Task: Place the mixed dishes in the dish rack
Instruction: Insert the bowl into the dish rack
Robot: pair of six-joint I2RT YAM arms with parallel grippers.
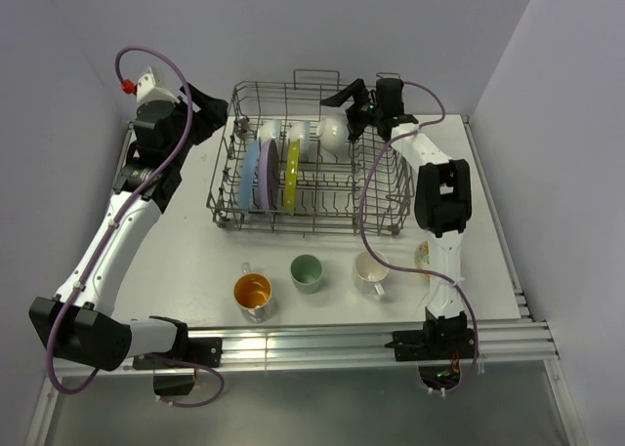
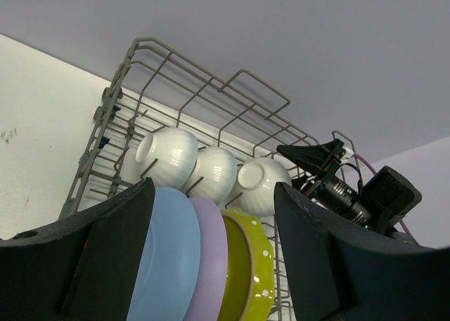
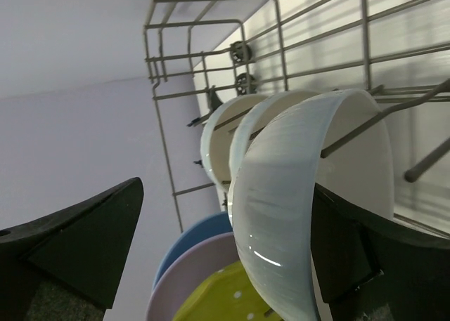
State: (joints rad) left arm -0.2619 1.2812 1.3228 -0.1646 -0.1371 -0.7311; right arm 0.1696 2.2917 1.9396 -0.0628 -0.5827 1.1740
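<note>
The grey wire dish rack (image 1: 317, 72) stands at the back middle of the table. A blue plate (image 1: 252, 173), a lavender plate (image 1: 267, 173) and a yellow-green plate (image 1: 292, 171) stand upright in it. Three white bowls (image 1: 334, 132) lean on the tines behind them. My right gripper (image 1: 347, 112) is open, its jaws standing either side of the rightmost white bowl (image 3: 295, 194), which rests on the tines. My left gripper (image 1: 213, 114) is open and empty at the rack's left end, facing the plates (image 2: 165, 258). On the table in front stand the orange-inside cup (image 1: 252, 292), pale green cup (image 1: 306, 271) and white mug (image 1: 371, 270).
A floral-patterned bowl (image 1: 423, 256) lies at the right, partly hidden behind my right arm. The right end of the rack (image 1: 391, 187) holds no dishes. Walls close the table in at the back and both sides.
</note>
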